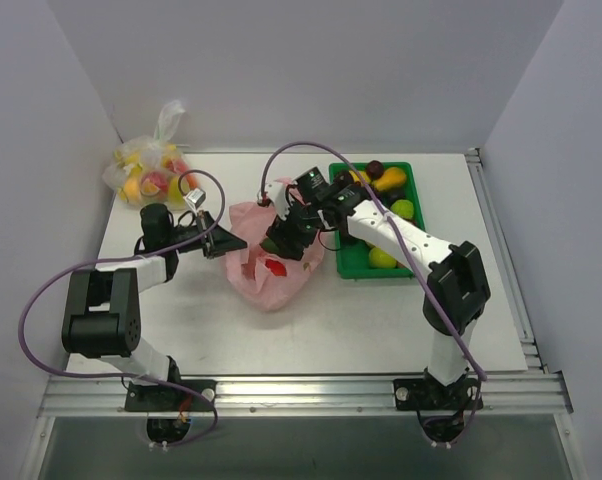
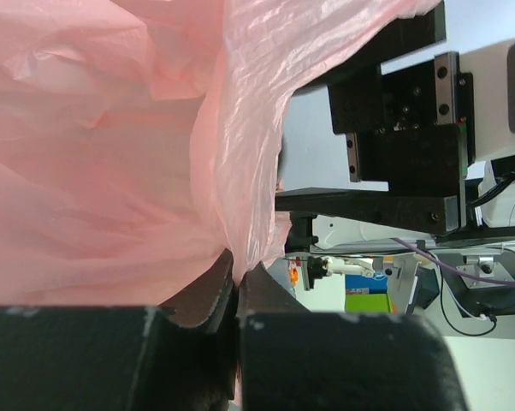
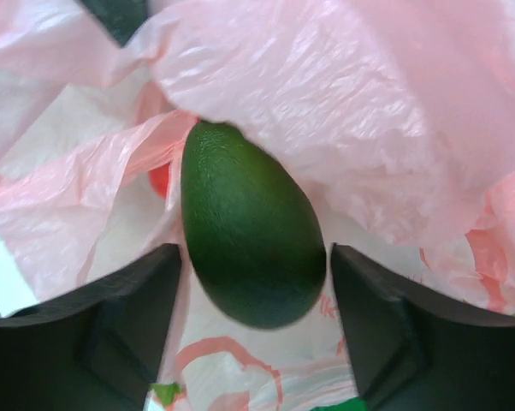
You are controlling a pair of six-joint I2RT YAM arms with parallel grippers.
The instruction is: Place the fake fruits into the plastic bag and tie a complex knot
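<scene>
The right hand [image 3: 253, 261] opens around a dark green fruit [image 3: 249, 223] just over the open pink bag [image 1: 276, 285], midway between the bench's [image 1: 381, 320] side edges. The left hand [image 2: 238, 287] pinches the bag's edge. Let go low in the hole, so it won't roll out.

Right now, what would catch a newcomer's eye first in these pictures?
The crumpled pink bag mid-table, its edge pinched in the left gripper. The right gripper opens around a dark green fruit over the bag's mouth. A green tray of fruits sits right of it, and a clear bag of fruit at the back left corner.
</scene>
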